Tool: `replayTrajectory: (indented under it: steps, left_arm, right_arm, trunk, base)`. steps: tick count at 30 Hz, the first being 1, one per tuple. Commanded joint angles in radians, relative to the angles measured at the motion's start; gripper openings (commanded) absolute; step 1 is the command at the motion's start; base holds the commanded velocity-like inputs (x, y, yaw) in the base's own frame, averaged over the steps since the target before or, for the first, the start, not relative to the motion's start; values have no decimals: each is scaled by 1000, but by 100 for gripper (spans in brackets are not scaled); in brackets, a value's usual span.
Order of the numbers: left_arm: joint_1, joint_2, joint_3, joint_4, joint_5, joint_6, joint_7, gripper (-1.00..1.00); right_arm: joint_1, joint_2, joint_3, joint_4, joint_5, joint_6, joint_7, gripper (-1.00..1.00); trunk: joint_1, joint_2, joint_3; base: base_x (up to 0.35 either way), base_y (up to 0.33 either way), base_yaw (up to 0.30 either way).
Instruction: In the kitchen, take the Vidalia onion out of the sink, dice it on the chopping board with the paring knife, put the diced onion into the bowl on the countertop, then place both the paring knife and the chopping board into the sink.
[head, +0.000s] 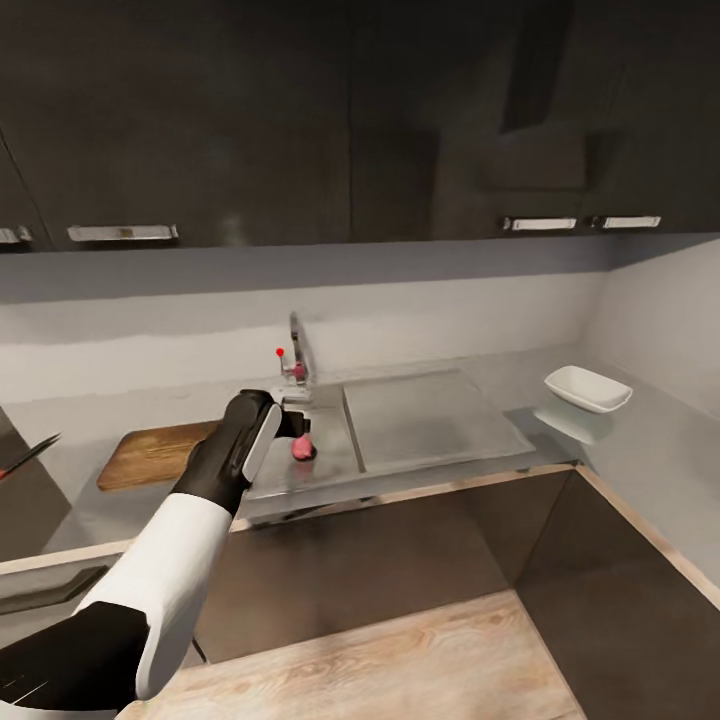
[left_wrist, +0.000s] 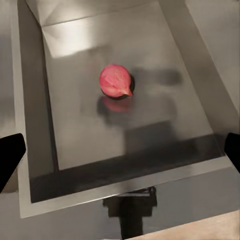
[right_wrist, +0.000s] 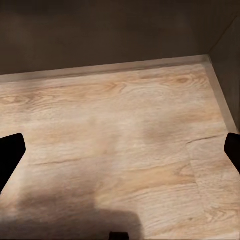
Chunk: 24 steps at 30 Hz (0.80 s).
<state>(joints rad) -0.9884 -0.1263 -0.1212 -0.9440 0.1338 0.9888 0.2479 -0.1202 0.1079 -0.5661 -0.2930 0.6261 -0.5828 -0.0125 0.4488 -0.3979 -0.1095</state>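
Hovering over the rectangular shiny grey sink, left hand with black fingers spread wide apart, holding nothing. Below it, on the basin floor and near the round drain, a small pinkish-red round onion with a pointed tip, lying alone and untouched; seen from the head as a pink spot just beyond the black wrist. Behind the basin, an angular chrome faucet with a small red knob. Beside the basin, toward the robot's right, a sunken grey drainboard. To the left on the smooth grey table, a dark brown rectangular wooden chopping board, partly hidden by the white and black left arm. Farther left at the frame edge, a slim knife with dark pointed blade, handle cut off by the frame. Well to the right on the table, near the corner, a shallow white squarish bowl. Pointing down at light wood floor, right hand, dark fingertips wide apart, empty. Above, glossy dark upper cabinets with chrome handles.
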Motion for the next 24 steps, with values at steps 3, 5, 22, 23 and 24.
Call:
replayTrajectory:
  steps: [3,5,22,23,24]
  left_arm:
    - [-1,1,-2,13,10,3,10,100]
    - [-1,1,-2,25,10,3,10,100]
    - [-1,0,-1,149,15,-32,7,100]
    - [-1,-1,-1,153,15,-38,7,100]
    - [-1,-1,-1,155,16,-39,7,100]
  right_arm:
    - [-1,1,-8,0,11,-3,-1,100]
    - [-1,1,-8,0,11,-3,-1,100]
    - [-1,1,-8,0,11,-3,-1,100]
    - [-1,1,-8,0,11,-3,-1,100]
    - [-1,1,-8,0,11,-3,-1,100]
  trunk:
    - [1,-2,-2]
    - [1,-2,-2]
    - [1,-2,-2]
    - [1,-2,-2]
    - [1,-2,-2]
  base:
    - [280,-1,0]
    - [205,0,0]
    - [131,0,0]
    - [300,0,0]
    - [303,0,0]
